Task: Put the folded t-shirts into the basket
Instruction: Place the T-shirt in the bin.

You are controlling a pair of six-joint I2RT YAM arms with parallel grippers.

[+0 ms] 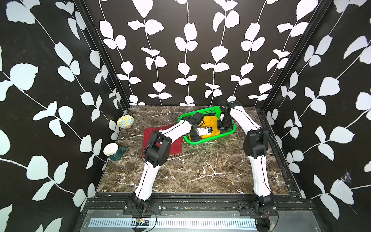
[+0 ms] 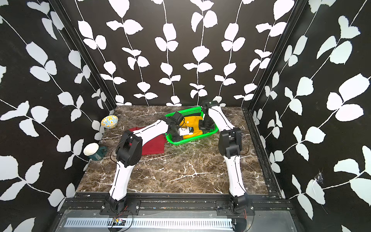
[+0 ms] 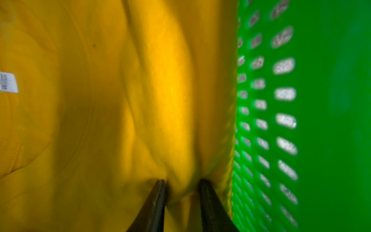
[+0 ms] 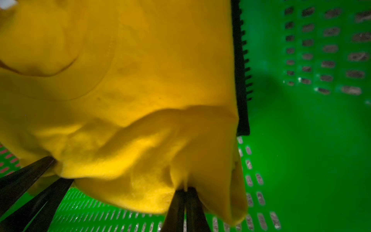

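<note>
Yellow t-shirt [image 1: 210, 123] lies in green basket [image 1: 202, 141]. Left gripper [image 3: 182, 192] is part open at the cloth and right gripper [image 4: 185, 192] pinches a fold of it. Probably settling it. Next: release, then fetch red t-shirt [image 1: 174, 146] on the table left of the basket.

The yellow t-shirt [image 3: 100, 120] is soft, matt knit cloth, creased, with a white woven label [image 3: 9, 82]. The basket [image 3: 331, 100] is smooth, glossy green plastic pierced with slots. The red t-shirt [image 1: 176, 147] is matt cloth too. The worktop [image 1: 200, 170] looks like polished brown marble with white veins. The bowl [image 1: 125, 121] looks glazed.
</note>
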